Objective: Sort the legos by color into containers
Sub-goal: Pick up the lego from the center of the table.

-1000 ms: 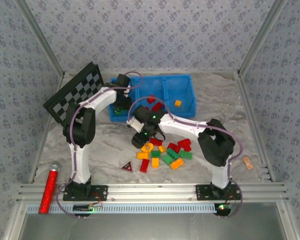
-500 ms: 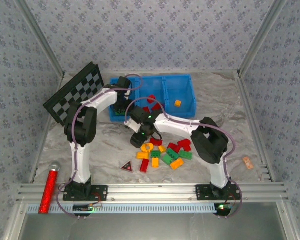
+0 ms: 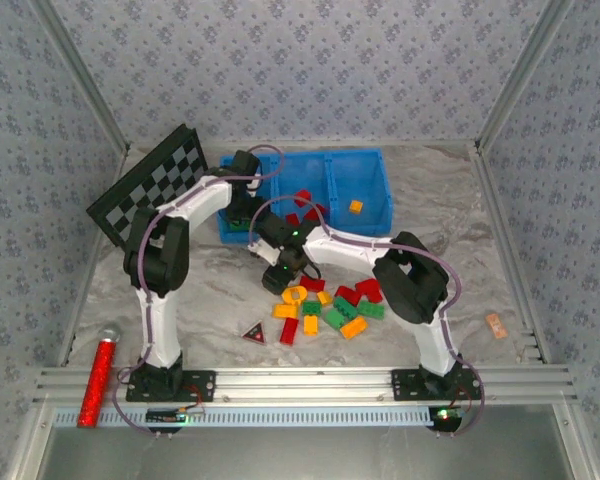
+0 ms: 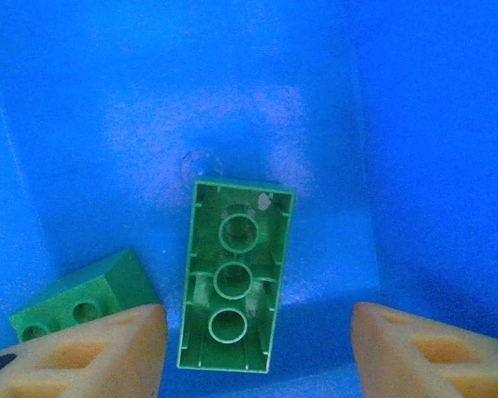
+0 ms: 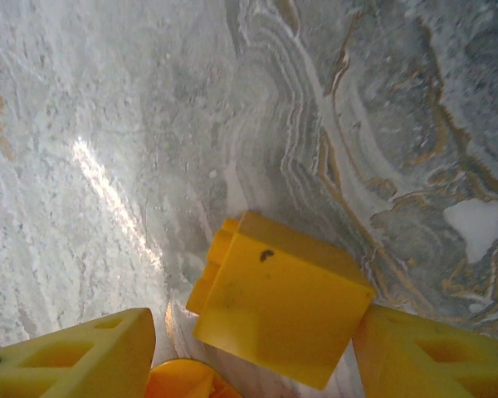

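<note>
Lowered over pile point(image 3: 325, 305): right gripper point(image 5: 253, 327), jaws open around yellow lego point(image 5: 282, 286). Left gripper point(image 4: 257, 315) jaws newly parted, apart inside left compartment; green lego point(image 4: 236, 274) lies studs-down on floor.

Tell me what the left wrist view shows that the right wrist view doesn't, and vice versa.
Left wrist: the floor of a blue bin compartment, a green brick lying underside up between the open left jaws, untouched, and a second green brick at lower left. Right wrist: the marbled tabletop and a yellow brick between the open right jaws. Both: yellow jaws at the bottom corners, with a brick between them.
</note>
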`<state>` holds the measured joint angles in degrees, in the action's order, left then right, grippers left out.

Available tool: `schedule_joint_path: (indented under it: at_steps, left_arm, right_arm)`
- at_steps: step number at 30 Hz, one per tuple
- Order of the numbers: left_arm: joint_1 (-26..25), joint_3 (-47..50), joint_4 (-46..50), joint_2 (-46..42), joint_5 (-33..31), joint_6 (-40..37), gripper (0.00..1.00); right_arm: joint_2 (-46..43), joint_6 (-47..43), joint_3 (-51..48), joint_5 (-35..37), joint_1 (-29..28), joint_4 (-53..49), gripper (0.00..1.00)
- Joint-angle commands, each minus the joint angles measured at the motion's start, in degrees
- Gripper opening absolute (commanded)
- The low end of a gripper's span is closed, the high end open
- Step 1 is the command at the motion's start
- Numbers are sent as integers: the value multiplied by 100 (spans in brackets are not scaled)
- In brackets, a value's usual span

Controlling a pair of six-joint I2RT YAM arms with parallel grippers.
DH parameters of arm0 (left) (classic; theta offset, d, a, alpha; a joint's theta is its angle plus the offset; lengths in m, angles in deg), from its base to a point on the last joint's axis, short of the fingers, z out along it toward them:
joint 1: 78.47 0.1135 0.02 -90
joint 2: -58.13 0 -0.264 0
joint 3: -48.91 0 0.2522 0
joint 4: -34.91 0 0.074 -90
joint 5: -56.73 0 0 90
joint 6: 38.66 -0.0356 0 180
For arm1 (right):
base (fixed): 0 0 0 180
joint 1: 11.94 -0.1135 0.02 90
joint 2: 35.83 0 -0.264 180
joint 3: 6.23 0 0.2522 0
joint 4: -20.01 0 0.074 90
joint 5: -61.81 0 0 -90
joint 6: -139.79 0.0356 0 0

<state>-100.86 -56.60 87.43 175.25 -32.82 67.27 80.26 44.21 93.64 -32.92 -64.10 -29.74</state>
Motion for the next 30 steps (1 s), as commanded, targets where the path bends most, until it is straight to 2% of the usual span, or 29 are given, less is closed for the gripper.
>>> schedule_joint_path:
  at_steps: [1,5,17,19,25,30]
  left_arm:
    - [7,-54,113,-393,122,-43,62]
    - [16,-93,192,-569,130,-98,64]
    - [121,-451,387,-1323,149,-164,72]
    - [139,-531,452,-1455,140,-199,73]
    - [208,-599,642,-2055,-3,-298,75]
    - [287,-400,875,-2813,-317,-604,78]
  right_arm:
    - [152,56,256,-127,48,-146,67]
    - [257,127,356,-293,75,-152,68]
    - [642,202,600,2,48,-514,67]
    - [660,213,618,93,57,-540,63]
    - [571,272,566,116,152,-506,40]
    - [134,278,493,-190,401,-768,35]
